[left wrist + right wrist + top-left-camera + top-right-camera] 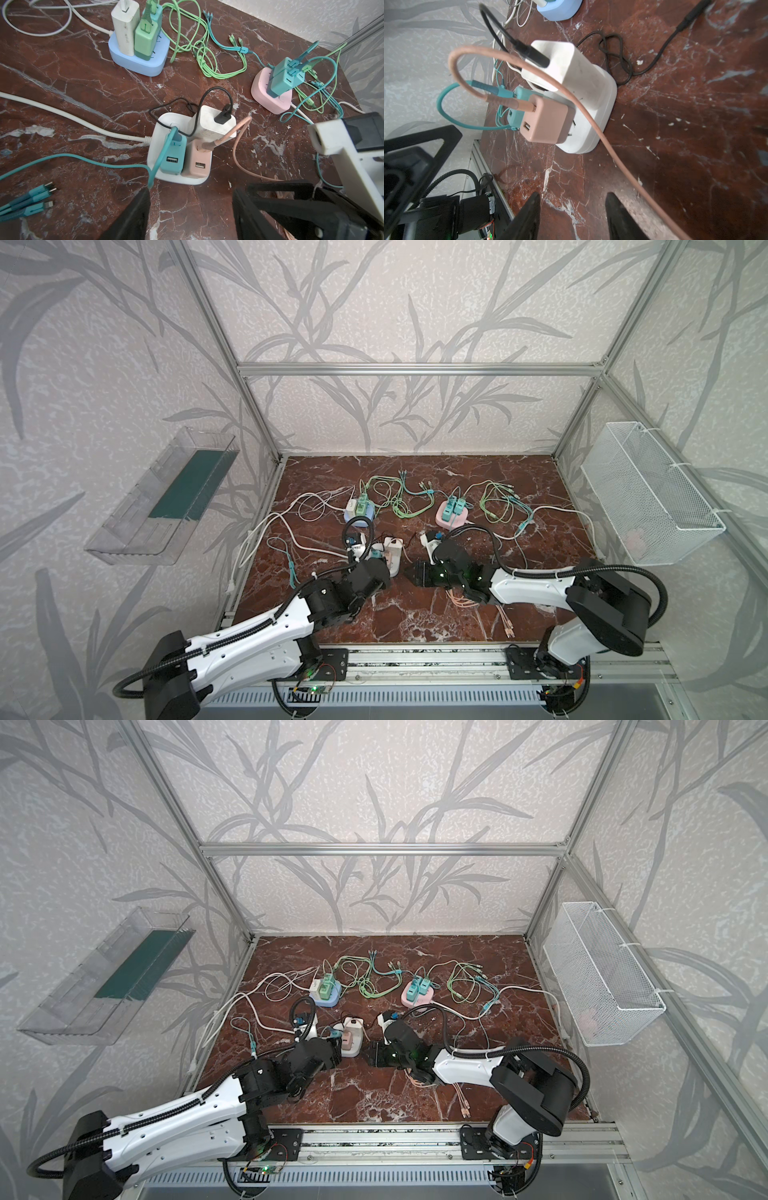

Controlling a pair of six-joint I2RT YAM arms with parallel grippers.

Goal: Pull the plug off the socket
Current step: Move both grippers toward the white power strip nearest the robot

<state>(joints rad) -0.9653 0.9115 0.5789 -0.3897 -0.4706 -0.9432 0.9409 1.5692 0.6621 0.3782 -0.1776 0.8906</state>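
A white socket [394,568] [166,121] [591,135] lies mid-table in both top views. Three plugs stand in it: a white charger [209,126] [566,66] with a black cable, a teal plug [172,160] [513,116] and a pink plug [196,164] [544,122] with a pink cable. My left gripper [384,572] [191,193] is open just short of the socket's left side, with nothing between its fingers. My right gripper [410,570] [573,195] is open a little to the socket's right, facing the pink plug, and is empty.
Farther back sit a blue socket [359,516] and a pink socket [453,517], each with plugs and tangled green and teal cables. White cords run left. A pink cable [457,597] trails under the right arm. A wire basket [648,493] hangs on the right wall and a clear bin [166,497] on the left wall.
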